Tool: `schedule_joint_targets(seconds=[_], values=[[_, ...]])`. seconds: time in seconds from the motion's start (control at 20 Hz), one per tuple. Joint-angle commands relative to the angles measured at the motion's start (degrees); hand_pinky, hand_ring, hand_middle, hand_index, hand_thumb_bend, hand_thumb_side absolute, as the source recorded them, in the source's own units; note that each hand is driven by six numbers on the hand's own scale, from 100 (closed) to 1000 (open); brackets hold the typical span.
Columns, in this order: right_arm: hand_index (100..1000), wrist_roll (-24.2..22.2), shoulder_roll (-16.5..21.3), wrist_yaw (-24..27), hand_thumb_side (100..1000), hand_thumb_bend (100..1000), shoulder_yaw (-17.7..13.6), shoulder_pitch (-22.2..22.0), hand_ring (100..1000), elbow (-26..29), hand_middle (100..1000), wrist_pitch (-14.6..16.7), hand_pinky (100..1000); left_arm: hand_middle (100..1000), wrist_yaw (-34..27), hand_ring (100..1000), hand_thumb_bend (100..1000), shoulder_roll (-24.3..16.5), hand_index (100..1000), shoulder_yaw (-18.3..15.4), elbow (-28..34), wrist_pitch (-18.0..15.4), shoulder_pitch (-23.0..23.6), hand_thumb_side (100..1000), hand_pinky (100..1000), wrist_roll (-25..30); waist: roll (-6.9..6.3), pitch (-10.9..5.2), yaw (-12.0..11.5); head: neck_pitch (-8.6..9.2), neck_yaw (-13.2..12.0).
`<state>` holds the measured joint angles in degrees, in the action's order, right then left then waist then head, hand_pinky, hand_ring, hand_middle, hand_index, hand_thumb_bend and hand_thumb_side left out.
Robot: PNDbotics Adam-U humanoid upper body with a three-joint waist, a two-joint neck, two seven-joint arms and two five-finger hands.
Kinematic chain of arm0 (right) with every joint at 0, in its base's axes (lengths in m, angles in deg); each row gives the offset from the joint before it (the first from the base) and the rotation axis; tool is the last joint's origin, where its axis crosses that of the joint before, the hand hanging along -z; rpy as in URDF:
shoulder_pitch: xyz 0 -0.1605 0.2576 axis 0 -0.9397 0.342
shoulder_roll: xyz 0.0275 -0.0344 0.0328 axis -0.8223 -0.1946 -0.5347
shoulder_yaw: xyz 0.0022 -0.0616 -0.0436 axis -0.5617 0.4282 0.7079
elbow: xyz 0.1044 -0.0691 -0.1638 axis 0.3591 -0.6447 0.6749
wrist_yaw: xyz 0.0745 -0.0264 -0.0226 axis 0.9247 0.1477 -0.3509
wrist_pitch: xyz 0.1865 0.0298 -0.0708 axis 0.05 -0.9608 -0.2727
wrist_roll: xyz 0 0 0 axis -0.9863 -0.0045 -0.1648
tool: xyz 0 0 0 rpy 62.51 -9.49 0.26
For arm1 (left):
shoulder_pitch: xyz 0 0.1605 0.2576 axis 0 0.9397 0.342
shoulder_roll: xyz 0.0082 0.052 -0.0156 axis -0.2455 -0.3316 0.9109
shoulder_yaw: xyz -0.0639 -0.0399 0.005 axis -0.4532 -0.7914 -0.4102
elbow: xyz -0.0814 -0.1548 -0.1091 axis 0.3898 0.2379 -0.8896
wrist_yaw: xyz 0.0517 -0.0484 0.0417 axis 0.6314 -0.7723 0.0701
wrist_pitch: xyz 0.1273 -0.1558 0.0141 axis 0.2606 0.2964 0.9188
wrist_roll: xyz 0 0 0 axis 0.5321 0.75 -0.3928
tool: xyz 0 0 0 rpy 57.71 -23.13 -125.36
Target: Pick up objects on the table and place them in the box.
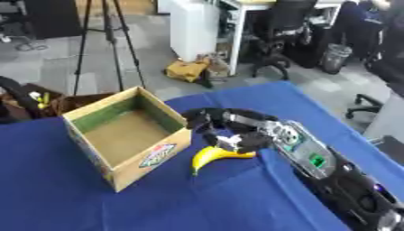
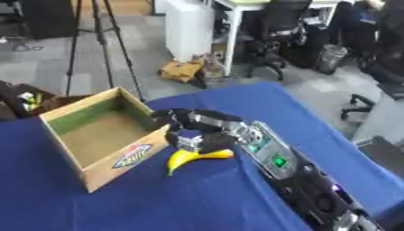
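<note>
Beside the box, your right hand curls onto 1 banana, whether gripped I cannot tell; lifting early risks it slipping out.

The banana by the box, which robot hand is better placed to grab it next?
The right robot hand. It hangs directly over the banana, which lies on the blue table beside the cardboard box. The left robot hand shows in neither view.

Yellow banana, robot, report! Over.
Right hand over the yellow banana, fingers open, not gripping. Banana on blue cloth beside the open cardboard box. Left hand unseen. Nothing blocking.
</note>
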<state>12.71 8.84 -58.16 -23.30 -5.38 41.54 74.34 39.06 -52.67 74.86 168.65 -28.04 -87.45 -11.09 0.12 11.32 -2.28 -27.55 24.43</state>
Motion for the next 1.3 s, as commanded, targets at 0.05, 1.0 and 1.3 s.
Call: schedule_joint_targets(seconds=[0.05, 1.0, 1.3], values=[[887, -1.4, 1.8, -2.7, 714, 100, -1.3, 1.1, 1000, -2.4, 1000, 1.4, 898, 484, 0.2, 689, 228, -0.6, 668, 0.3, 0.8, 0.0, -0.5, 983, 721, 0.2, 0.14, -0.74, -0.1, 0.36, 0.3], [949, 12.2, 3.8, -33.4, 483, 238, -3.9, 2.5, 1000, -12.0, 1000, 14.2, 961, 484, 0.4, 691, 228, -0.8, 668, 0.3, 0.7, 0.0, -0.3, 985, 722, 0.2, 0.43, -0.67, -0.4, 0.37, 0.8], [943, 18.0, 3.8, -40.8, 460, 234, -3.9, 2.7, 1000, -16.0, 993, 14.0, 942, 484, 0.4, 692, 228, -0.8, 668, 0.3, 0.7, 0.0, -0.4, 986, 722, 0.2, 0.52, -0.56, -0.6, 0.34, 0.9]])
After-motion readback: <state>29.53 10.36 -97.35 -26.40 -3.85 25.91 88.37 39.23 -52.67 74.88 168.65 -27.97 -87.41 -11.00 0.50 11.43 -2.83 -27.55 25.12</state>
